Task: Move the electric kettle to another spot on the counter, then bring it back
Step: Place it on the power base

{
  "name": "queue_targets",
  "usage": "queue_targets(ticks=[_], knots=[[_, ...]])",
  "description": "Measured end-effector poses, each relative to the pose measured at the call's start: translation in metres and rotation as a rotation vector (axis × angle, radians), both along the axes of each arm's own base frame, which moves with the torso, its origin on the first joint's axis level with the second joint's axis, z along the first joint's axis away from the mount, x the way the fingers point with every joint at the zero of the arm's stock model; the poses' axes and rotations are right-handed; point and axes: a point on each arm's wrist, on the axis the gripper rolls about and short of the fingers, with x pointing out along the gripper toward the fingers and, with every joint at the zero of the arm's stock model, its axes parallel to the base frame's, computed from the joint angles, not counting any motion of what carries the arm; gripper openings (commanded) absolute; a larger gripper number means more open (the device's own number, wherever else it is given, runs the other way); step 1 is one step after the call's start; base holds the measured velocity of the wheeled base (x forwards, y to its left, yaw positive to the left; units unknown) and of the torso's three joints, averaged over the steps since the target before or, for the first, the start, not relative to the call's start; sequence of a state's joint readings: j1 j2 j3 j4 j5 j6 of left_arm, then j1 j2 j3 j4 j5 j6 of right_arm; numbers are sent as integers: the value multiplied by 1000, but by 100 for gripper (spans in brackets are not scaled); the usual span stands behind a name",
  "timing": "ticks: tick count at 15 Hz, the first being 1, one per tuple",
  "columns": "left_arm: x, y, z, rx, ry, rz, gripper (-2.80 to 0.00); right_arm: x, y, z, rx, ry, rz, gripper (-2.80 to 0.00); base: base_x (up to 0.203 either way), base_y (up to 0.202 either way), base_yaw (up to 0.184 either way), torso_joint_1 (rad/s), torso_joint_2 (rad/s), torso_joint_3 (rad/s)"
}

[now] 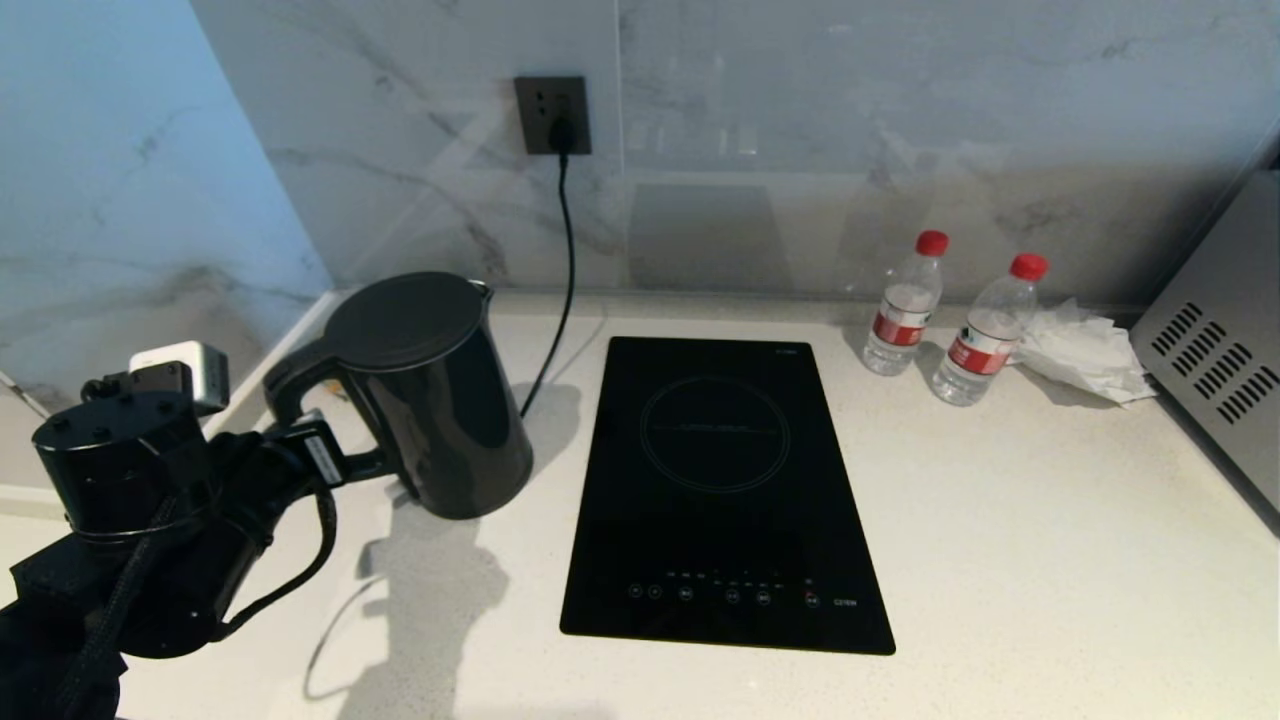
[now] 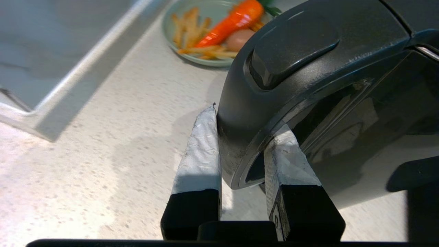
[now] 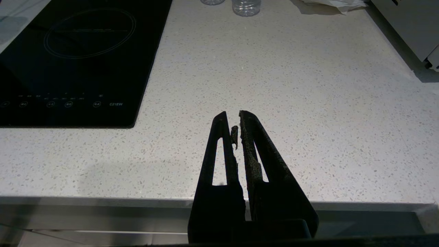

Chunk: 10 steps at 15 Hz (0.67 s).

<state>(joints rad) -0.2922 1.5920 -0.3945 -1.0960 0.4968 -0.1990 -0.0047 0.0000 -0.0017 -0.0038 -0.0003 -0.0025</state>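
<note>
1. Electric kettle (image 1: 430, 395): glossy black, lid flat, at left centre of the head view, leaning slightly, loop handle (image 1: 300, 385) turned toward the frame's left edge.
2. Left hand (image 2: 240, 151): clamped on the kettle's handle (image 2: 274, 113), one taped finger (image 2: 200, 151) on the outside of the loop, the other inside it.
3. Surface (image 1: 1000, 540): off-white, speckled, filling the lower half of the head view; cannot tell whether the kettle's bottom touches it.
4. Black glass cooktop (image 1: 720, 490): set into the surface at frame centre, just right of the kettle.
5. Black cord (image 1: 565, 270): down from the wall socket (image 1: 552, 115) at upper centre, passing behind the kettle.
6. Two red-capped water bottles (image 1: 945, 315): upper right of the head view, crumpled white tissue (image 1: 1085, 350) just beside them.
7. Green plate of carrot and fries (image 2: 209, 31): top of the left wrist view, beyond the kettle.
8. Right hand (image 3: 238, 118): over the front edge of the surface in its own wrist view, fingers nearly together, holding nothing.
</note>
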Motion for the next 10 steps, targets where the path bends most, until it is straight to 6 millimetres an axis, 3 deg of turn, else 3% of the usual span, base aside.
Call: queue_targets(ticks=[10], knots=[[-7, -7, -4, 22, 19, -30, -280, 0, 0, 0, -1, 0, 0, -280, 0, 0, 0, 0, 0, 0]])
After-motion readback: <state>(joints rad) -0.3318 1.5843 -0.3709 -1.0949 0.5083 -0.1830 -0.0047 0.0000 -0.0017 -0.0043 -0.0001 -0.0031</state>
